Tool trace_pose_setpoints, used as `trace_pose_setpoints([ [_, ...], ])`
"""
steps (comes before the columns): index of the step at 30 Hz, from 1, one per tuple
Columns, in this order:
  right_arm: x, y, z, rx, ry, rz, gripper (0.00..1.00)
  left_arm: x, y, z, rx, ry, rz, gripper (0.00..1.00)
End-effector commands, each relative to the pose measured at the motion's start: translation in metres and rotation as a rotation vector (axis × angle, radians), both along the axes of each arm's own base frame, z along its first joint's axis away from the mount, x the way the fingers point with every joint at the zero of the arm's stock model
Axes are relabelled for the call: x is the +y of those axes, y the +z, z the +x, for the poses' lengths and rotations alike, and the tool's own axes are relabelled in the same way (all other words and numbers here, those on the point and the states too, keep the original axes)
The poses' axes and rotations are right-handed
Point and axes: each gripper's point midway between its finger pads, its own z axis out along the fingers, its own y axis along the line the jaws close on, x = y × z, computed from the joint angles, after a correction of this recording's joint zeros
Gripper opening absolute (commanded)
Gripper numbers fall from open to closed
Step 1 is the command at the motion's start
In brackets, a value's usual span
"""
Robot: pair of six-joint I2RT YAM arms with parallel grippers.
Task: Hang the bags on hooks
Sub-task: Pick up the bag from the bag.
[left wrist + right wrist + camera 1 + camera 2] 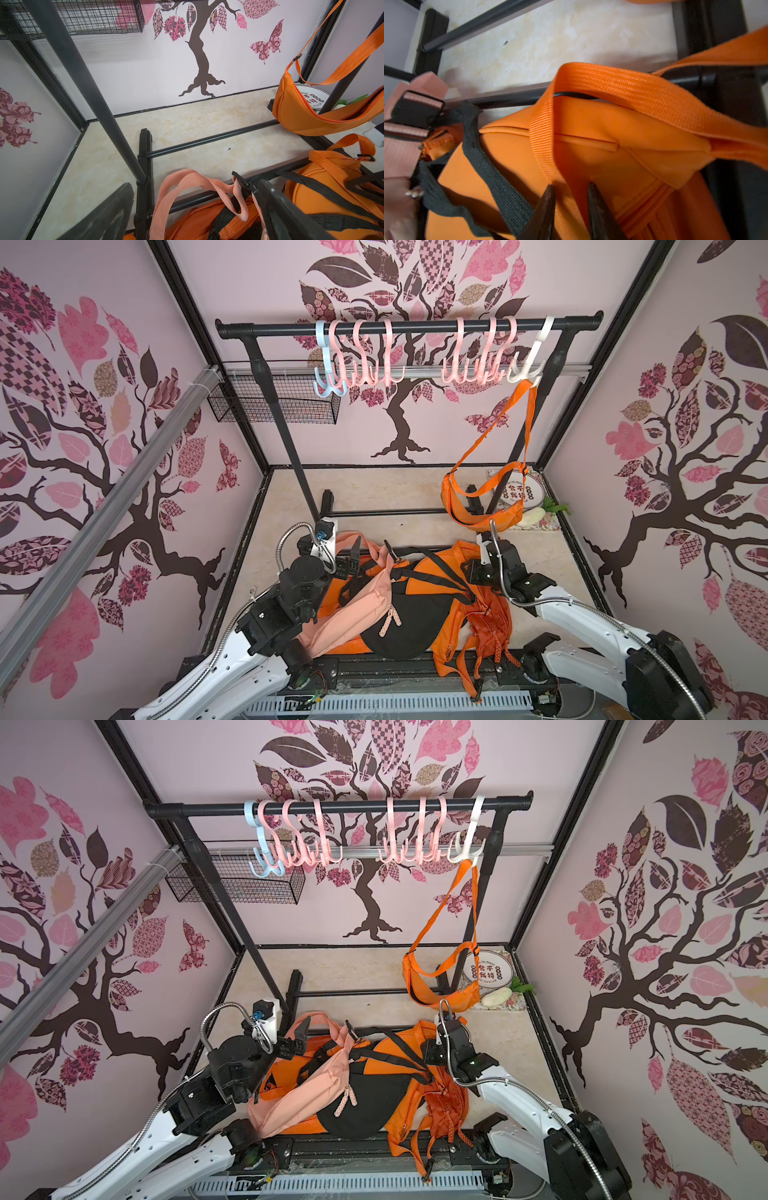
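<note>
The pale marbled tabletop (374,489) lies bare ahead of the left pincer as far as the back wall. Only the low floor bars of the black rack (415,327) cross it. The rack's top rail spans high above and beyond the pincers, and one upright comes down close ahead of the left pincer. Between the pincers sprawls a pile of bags. The orange backpack (446,562) lies flat under the right pincer, its far edge at the nearer floor bar. A peach bag (353,614) and a black bag (407,626) overlap it toward the left pincer. Beyond the right pincer an orange sling bag (494,518) hangs from the white hook (525,373). The pink hooks (388,348) and a blue hook (321,344) hang in two clusters, with open rail between them. The backpack's handle loop (623,83) arches up just ahead of the right pincer (571,207). Its jaws stand nearly together, with webbing running down to the gap; whether they pinch it cannot be told. The left pincer (193,212) is spread wide, and a peach strap (187,176) rises between its fingers.
</note>
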Motion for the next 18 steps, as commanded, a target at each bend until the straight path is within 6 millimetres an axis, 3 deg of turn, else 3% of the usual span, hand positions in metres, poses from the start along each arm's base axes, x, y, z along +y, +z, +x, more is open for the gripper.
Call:
trace_pose_setpoints([
  [1, 0.002, 0.012, -0.001, -0.035, 0.020, 0.001, 0.18, 0.000, -0.004, 0.001, -0.007, 0.006, -0.008, 0.96],
  [6, 0.009, 0.044, -0.003, -0.089, 0.077, 0.029, 0.00, -0.002, -0.005, 0.001, -0.003, 0.004, -0.005, 0.96],
  [11, 0.018, 0.092, -0.010, -0.182, 0.133, 0.102, 0.00, -0.001, -0.006, 0.001, -0.003, 0.006, -0.002, 0.96],
  [13, 0.020, 0.093, -0.011, -0.175, 0.139, 0.114, 0.00, -0.001, -0.006, 0.001, -0.003, 0.004, -0.001, 0.96],
  [16, 0.024, 0.077, -0.011, -0.109, 0.146, 0.116, 0.00, -0.002, -0.006, 0.001, -0.002, 0.003, 0.001, 0.96],
  [18, 0.031, 0.085, -0.015, -0.102, 0.184, 0.147, 0.00, -0.002, -0.007, 0.001, -0.001, 0.003, 0.004, 0.96],
])
